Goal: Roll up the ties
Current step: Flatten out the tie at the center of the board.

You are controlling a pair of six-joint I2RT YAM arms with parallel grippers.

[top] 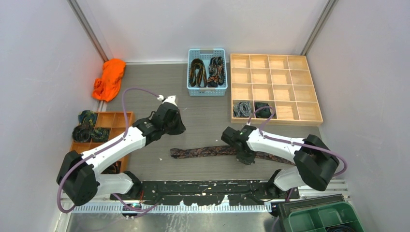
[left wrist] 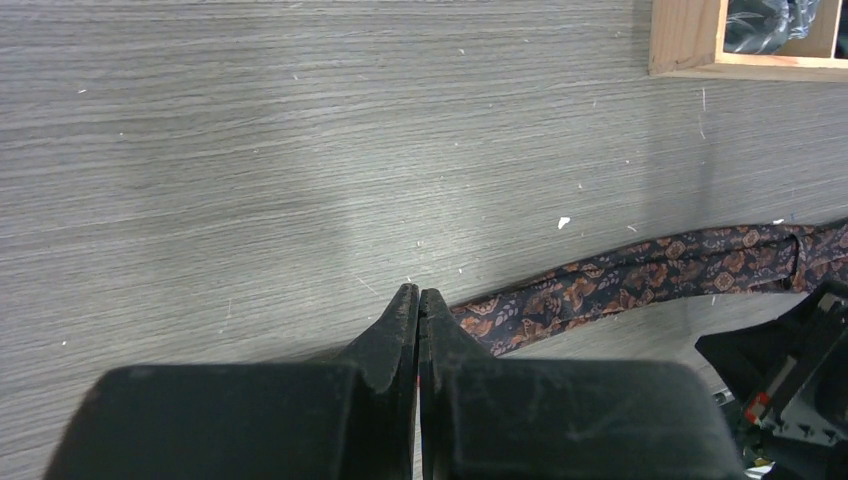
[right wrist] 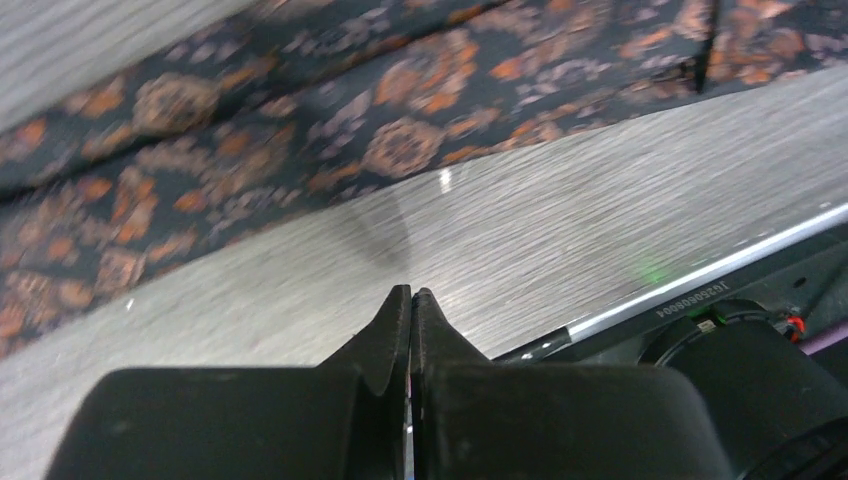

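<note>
Orange cloth (top: 109,79), blue basket (top: 207,92), wooden divided tray (top: 278,77), green bin (top: 309,217), grey table (top: 203,125)

grey wood-grain tabletop (top: 145,77), flecked with pale specks. plain white walls (top: 203,21) stand behind, left and right of it; metal posts (top: 89,34) at its far corners.

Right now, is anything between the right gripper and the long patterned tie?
No. Only bare grey table lies between the shut right gripper and the tie. The right wrist view shows it.
</note>
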